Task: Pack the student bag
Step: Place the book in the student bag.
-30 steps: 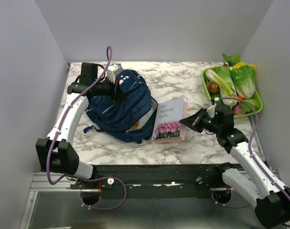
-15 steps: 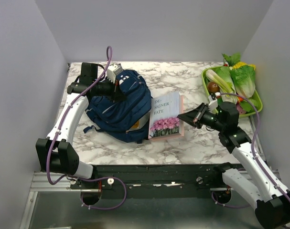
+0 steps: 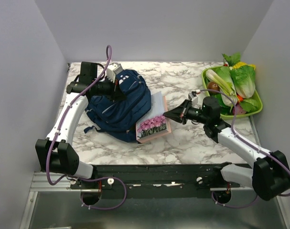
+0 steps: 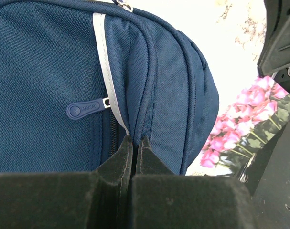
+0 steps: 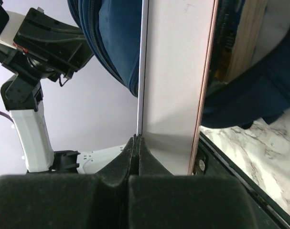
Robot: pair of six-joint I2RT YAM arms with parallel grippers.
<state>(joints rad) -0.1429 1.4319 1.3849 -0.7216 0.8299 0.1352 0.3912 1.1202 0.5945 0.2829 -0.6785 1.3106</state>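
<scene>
The student bag is a navy blue backpack lying at the left of the marble table. My left gripper is shut on a fold of fabric at its top; in the left wrist view the fingertips pinch a seam of the bag beside a zipper pull. A book with pink flowers on its cover is held tilted, its left part going into the bag's opening. My right gripper is shut on its raised right edge. In the right wrist view the jaws clamp the thin cover of the book, with the bag behind.
A green tray of leafy vegetables sits at the back right corner. White walls close in the table on the left, back and right. The black rail runs along the near edge.
My right gripper has moved left and carried the tilted book with it, so the book's left part now goes into the bag's opening. The left arm has not moved.
</scene>
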